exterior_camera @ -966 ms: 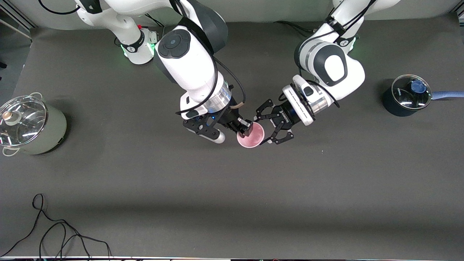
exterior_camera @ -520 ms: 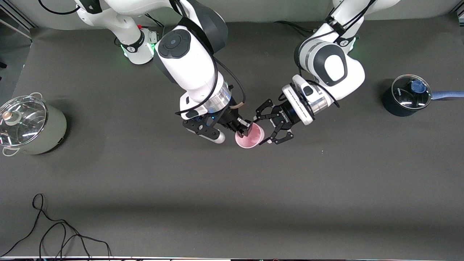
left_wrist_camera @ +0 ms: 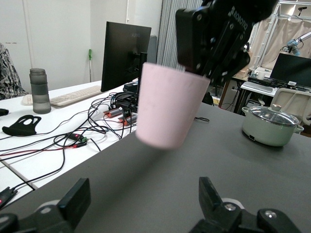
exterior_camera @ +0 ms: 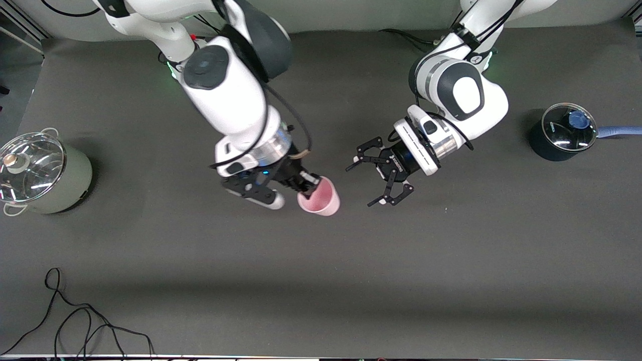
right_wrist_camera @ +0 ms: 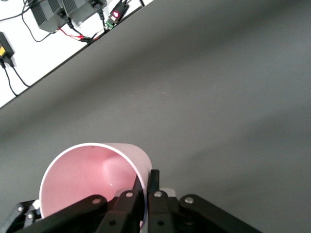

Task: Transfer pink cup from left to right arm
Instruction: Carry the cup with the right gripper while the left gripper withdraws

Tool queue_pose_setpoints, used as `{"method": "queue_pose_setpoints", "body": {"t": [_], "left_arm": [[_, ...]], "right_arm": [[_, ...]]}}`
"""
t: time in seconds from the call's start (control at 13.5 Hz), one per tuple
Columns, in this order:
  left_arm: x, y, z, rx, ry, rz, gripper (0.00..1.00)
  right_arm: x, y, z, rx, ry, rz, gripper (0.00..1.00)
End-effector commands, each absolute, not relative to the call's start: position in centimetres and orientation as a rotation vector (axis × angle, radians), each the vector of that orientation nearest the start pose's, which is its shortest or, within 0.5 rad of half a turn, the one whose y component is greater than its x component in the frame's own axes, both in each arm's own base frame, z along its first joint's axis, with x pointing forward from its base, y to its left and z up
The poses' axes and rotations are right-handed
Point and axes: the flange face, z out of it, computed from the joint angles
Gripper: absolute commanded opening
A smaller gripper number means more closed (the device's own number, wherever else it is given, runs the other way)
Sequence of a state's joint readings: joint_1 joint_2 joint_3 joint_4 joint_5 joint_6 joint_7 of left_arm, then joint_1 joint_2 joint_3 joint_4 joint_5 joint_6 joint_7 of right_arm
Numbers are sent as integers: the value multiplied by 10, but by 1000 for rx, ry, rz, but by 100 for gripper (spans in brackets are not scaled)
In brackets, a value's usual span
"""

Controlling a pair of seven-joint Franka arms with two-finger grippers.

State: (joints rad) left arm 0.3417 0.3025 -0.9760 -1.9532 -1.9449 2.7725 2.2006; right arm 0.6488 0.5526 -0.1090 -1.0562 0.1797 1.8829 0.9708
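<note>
- Pink cup (exterior_camera: 321,198) held up over the middle of the table (exterior_camera: 451,260), tilted, mouth open upward; nothing beneath it but bare dark surface.
- Right gripper (exterior_camera: 307,185) clenched on the cup's rim, one finger inside the mouth, one outside (right_wrist_camera: 154,187).
- Left gripper (exterior_camera: 377,176) hangs just beside the cup, toward the left arm's end of the table, fingers (exterior_camera: 362,149) released and spread wide, clear of the cup; a gap shows between them and the cup.
- Green pot (exterior_camera: 42,173) with glass lid, well apart from the cup, at the right arm's end.
- Dark saucepan (exterior_camera: 560,133) with blue handle, well apart from the cup, at the left arm's end.
- Black cable (exterior_camera: 85,321) loops nearer the front camera than the cup.
</note>
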Motion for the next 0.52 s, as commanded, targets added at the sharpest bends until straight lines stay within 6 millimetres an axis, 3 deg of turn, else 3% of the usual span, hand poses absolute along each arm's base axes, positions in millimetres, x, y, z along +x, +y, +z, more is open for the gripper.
{"method": "queue_pose_setpoints", "body": {"t": [0.0, 0.3, 0.45], "left_arm": [[540, -294, 403, 1891, -881, 1283, 99], [569, -233, 391, 1875, -833, 1319, 99], [576, -202, 381, 1824, -830, 1322, 99]], "right_arm": [[615, 352, 573, -2884, 486, -109, 0], [614, 242, 577, -2988, 334, 30, 0], [610, 179, 566, -3024, 216, 85, 0]]}}
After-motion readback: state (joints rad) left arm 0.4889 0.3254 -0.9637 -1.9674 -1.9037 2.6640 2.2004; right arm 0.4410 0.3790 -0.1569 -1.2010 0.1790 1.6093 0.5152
